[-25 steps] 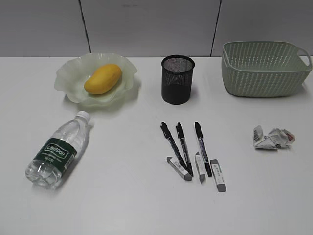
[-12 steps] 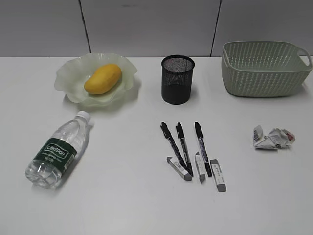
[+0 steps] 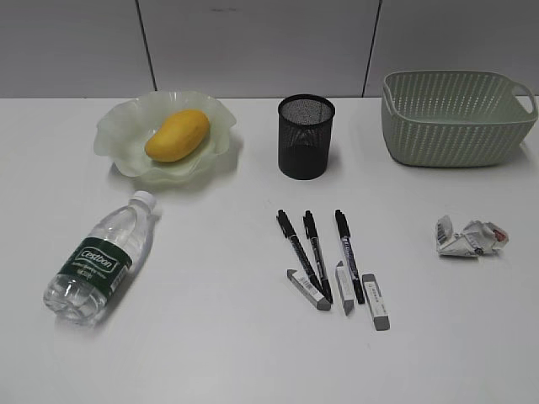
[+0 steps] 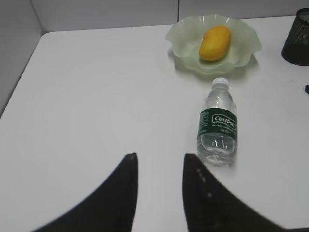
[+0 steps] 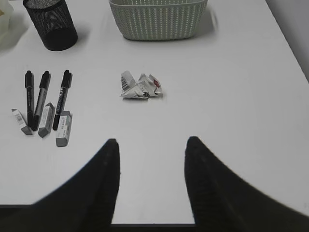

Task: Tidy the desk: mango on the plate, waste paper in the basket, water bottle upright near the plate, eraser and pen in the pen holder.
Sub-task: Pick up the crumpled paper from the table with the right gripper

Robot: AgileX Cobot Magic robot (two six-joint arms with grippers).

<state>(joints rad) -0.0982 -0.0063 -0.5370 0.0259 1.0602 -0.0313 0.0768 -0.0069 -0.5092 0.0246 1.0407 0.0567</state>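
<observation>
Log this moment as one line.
mango: on plate | bottle: lying | paper: on desk | both hands: open, empty

Left gripper, right gripper: matte black, curved tapering fingers.

The white desk carries the pen holder: plate left, basket right, pens, erasers, water bottle and waste paper in front.
</observation>
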